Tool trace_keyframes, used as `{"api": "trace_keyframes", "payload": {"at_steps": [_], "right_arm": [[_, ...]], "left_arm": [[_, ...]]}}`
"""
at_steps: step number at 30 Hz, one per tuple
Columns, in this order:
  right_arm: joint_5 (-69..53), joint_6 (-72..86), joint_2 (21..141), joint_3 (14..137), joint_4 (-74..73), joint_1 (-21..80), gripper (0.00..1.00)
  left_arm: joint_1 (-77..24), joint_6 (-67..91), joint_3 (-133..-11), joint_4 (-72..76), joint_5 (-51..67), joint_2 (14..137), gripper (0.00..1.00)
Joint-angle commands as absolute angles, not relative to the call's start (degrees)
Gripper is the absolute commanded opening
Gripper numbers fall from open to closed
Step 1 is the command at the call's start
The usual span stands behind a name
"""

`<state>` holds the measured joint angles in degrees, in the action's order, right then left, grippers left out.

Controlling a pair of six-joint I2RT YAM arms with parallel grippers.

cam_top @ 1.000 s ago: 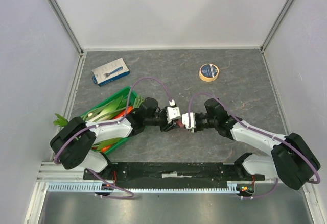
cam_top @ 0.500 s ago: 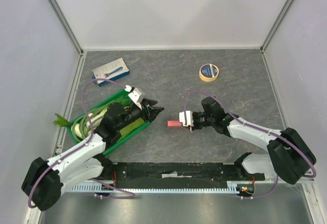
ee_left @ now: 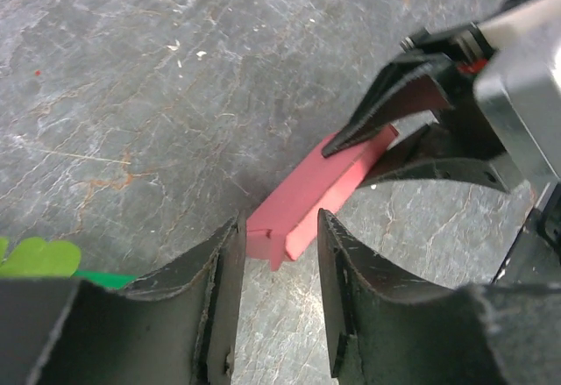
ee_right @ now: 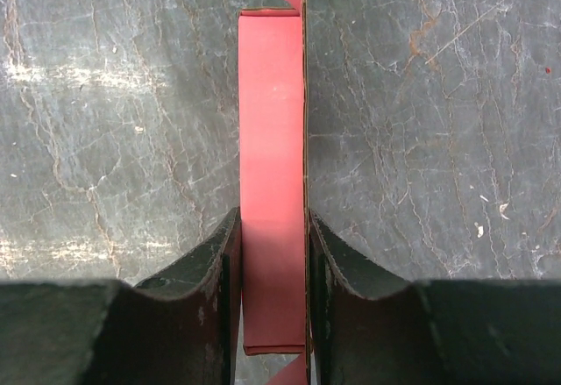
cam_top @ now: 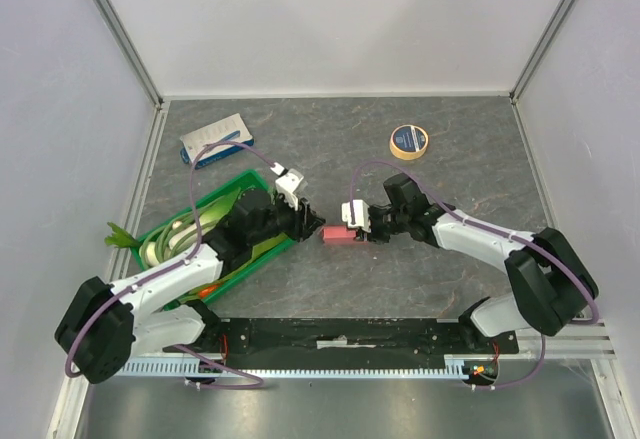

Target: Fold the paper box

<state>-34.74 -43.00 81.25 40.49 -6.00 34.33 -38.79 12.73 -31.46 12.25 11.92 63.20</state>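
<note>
- The box, a long pink sleeve, was just right of the crate, on or barely above the desk.
- The right hand clamped the box across its width at the end away from the crate.
- The left hand stood partly open, fingers just short of the crate-side end without pinching it.
- Judged: to do this well, the right hand should hold firm while the left centres on the end flap and presses squarely; skewed pressure could crush the thin card.
</note>
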Motion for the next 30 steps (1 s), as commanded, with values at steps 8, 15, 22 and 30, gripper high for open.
{"api": "trace_keyframes", "payload": {"at_steps": [8,15,22,30], "right_arm": [[-35.1,-42.8,83.8,43.6,-10.5,33.7,0.28],[-35.2,-42.7,83.8,43.6,-10.6,33.7,0.27],[-35.1,-42.9,83.8,43.7,-10.5,33.7,0.27],[-35.2,-43.2,83.9,43.7,-10.6,33.7,0.26]], "left_arm": [[-46.3,3.0,-33.7,10.0,2.5,67.0,0.42],[-46.7,3.0,-33.1,8.3,0.2,66.0,0.35],[-46.8,2.7,-33.5,7.3,-3.0,66.1,0.33],[-46.7,2.5,-34.2,8.9,-0.4,67.7,0.26]]}}
